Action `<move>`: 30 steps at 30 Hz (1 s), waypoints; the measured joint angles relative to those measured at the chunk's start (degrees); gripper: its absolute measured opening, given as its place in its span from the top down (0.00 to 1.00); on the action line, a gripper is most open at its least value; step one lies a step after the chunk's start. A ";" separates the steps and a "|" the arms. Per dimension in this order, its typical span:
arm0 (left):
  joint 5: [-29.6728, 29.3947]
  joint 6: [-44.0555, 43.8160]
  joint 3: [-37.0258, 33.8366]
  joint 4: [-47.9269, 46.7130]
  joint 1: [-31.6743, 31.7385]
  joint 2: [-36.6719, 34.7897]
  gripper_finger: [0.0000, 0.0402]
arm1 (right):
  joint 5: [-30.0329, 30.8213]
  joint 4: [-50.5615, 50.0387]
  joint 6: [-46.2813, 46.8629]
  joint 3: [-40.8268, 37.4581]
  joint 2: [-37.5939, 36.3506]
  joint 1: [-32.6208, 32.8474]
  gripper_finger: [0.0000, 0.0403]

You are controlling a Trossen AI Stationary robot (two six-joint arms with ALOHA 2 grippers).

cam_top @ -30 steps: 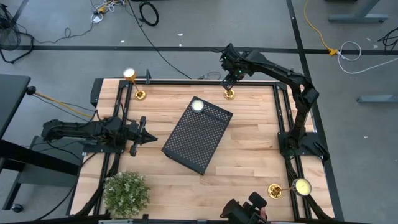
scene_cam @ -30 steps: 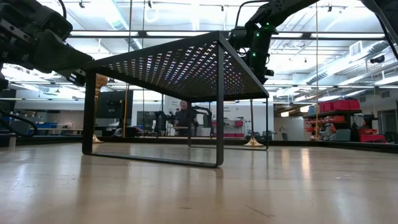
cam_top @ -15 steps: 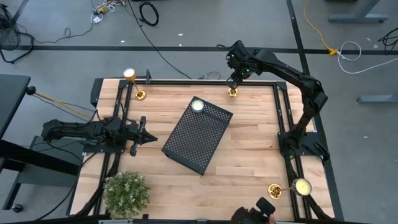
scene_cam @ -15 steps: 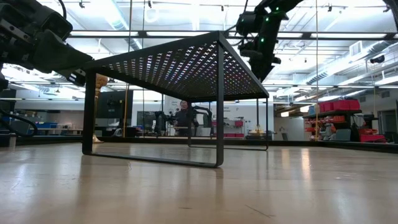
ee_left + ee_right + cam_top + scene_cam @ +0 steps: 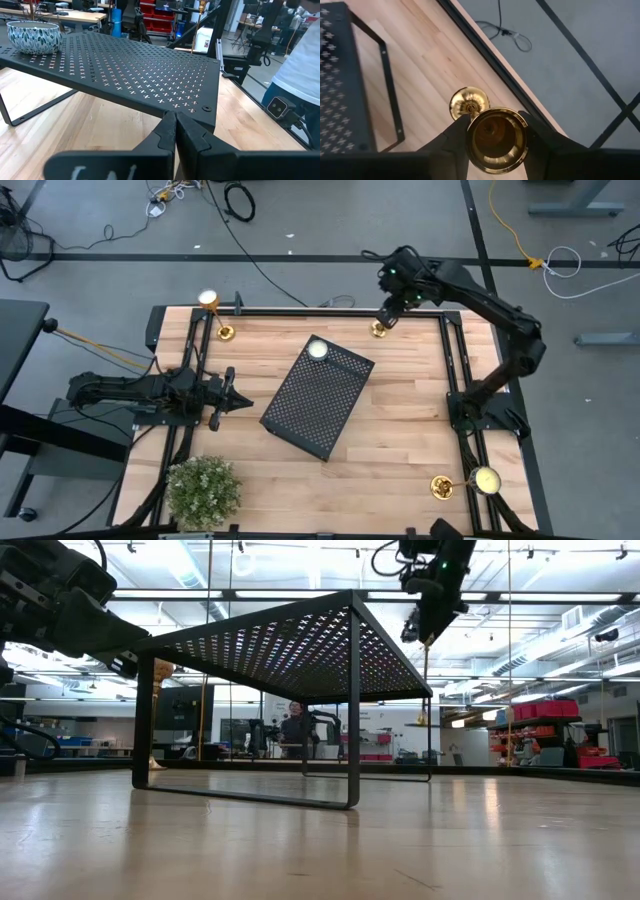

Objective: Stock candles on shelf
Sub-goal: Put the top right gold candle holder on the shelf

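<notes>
My right gripper (image 5: 390, 312) hangs over the table's far edge, shut on a gold candle (image 5: 495, 134) whose round base (image 5: 380, 330) dangles below it. The black perforated shelf (image 5: 318, 395) stands slantwise mid-table on its thin legs, with a patterned bowl (image 5: 32, 37) on its far corner. A second candle (image 5: 226, 333) stands on its base at the far left corner. A third (image 5: 440, 486) stands at the near right corner. At the table's left side, my left gripper (image 5: 240, 402) is shut and empty, pointing level at the shelf. My right gripper pinches the candle's cup-shaped top (image 5: 496, 131) between its two fingers (image 5: 452, 137), one on each side. The fingers come from above, slanting steeply down. The thin stem (image 5: 425, 685) hangs below them, and the base (image 5: 423, 723) is lifted clear of the table.
A bushy green plant (image 5: 203, 490) sits at the near left corner. Black frame rails (image 5: 455, 370) run along the table's left and right sides. Bare wood (image 5: 400, 430) lies between the shelf and the right rail. Cables lie on the floor beyond the far edge.
My right gripper has risen and drifted toward the table's right edge, still shut on the candle's top. The candle, whose base was on the table by the far edge a second ago, now hangs lifted clear.
</notes>
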 joint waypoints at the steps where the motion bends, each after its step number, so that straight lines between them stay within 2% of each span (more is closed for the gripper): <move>1: 0.00 0.00 0.00 0.00 0.02 -0.02 0.97 | 0.00 -0.19 0.00 0.00 -0.59 0.26 0.67; 6: -0.01 0.00 0.00 0.02 0.01 -0.02 0.96 | -0.01 -1.03 -0.47 0.02 -3.23 1.87 0.65; 13: -0.01 0.00 0.00 0.02 0.01 -0.01 0.96 | -0.02 -0.13 -5.21 0.07 -6.44 3.86 0.67; 26: 0.00 0.00 0.00 0.02 0.02 -0.01 0.97 | -0.04 1.29 -10.80 0.09 -8.80 4.15 0.67; 30: 0.00 0.00 0.00 0.02 0.00 -0.02 0.97 | -2.95 2.71 -12.23 0.09 -9.55 4.13 0.66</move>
